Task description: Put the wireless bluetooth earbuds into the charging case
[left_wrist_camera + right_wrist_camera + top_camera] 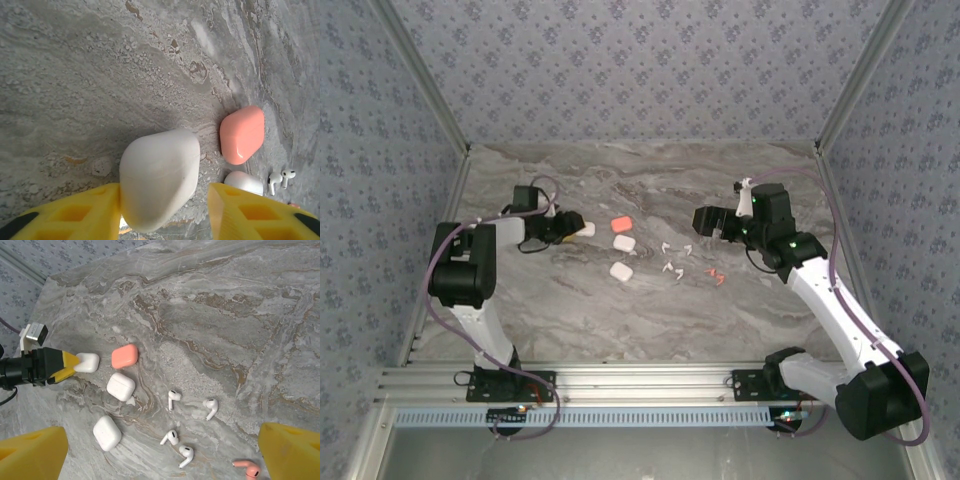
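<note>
**Left jaws bracket a shut white case while the earbuds lie loose on the marble**

The left gripper (165, 212) sits low over the grey marbled table (570, 310). Its yellow fingers (75, 215) stand apart on either side of a rounded white plastic charging case (160, 182). One finger touches the case's side and a gap shows at the other, so the case is bracketed, not clamped. It rests on the table with its lid shut. That straddle suits steadying or turning the case, which I judge must be opened before anything can go in.

Just beside it lies a salmon-pink rounded case (124, 356), then two other white cases (121, 386). All look shut, in a loose cluster.

Four small stemmed white plastic earbuds (173, 398) lie scattered near the cluster, toward the right arm. The red-orange earbuds (715, 275) lie just past them. None sits in a case.

The right gripper (161, 450) hangs above the earbuds with its jaws spread wide and nothing between them, placed, it seems, to come down on one. The buds are tiny with curved stems, so a pinch will likely be prone to slipping.
</note>
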{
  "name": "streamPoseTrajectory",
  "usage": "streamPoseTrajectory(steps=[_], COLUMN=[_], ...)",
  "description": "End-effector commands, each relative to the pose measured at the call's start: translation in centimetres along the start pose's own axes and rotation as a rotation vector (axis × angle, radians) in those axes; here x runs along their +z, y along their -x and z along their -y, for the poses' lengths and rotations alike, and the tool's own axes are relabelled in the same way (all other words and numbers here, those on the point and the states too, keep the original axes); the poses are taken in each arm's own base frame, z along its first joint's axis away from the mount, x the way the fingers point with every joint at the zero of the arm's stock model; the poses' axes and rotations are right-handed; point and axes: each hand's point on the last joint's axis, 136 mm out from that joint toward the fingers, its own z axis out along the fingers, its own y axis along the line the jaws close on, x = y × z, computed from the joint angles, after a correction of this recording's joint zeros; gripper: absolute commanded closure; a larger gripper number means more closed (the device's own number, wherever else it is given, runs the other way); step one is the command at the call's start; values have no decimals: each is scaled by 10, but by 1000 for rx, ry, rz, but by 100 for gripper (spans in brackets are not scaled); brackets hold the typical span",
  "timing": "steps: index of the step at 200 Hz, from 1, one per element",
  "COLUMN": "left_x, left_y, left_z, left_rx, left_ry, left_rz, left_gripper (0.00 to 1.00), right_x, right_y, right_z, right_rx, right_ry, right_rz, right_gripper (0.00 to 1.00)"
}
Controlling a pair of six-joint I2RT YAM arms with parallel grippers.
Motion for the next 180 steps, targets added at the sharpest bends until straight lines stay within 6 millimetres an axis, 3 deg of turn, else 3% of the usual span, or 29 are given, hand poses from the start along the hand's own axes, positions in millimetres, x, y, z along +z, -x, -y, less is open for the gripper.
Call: streamPoseTrajectory(steps=[1, 26, 55, 100, 141, 180], left_x=[-11, -34, -78, -151, -200, -217], left_y=[11, 21, 29, 19, 0, -13], left_z=[0, 11, 32, 60, 49, 39], left_rx=[24, 59, 137, 233, 235, 203], left_ry=[28, 24, 48, 78, 154, 184], left_rz=[19, 79, 221, 466, 673, 717], left_gripper=[48, 39, 36, 24, 7, 1], right_x=[-2, 3, 19, 53, 91, 127], right_y=[-3, -15, -40, -81, -117, -152], right_z=[2, 6, 5, -24, -72, -101], right_rx=[-14, -56, -149, -366, -589, -764], right_ry=[-16, -51, -105, -162, -130, -117], right_rz=[-24, -88, -206, -367, -497, -594], right_gripper=[0, 0, 0, 0, 0, 0])
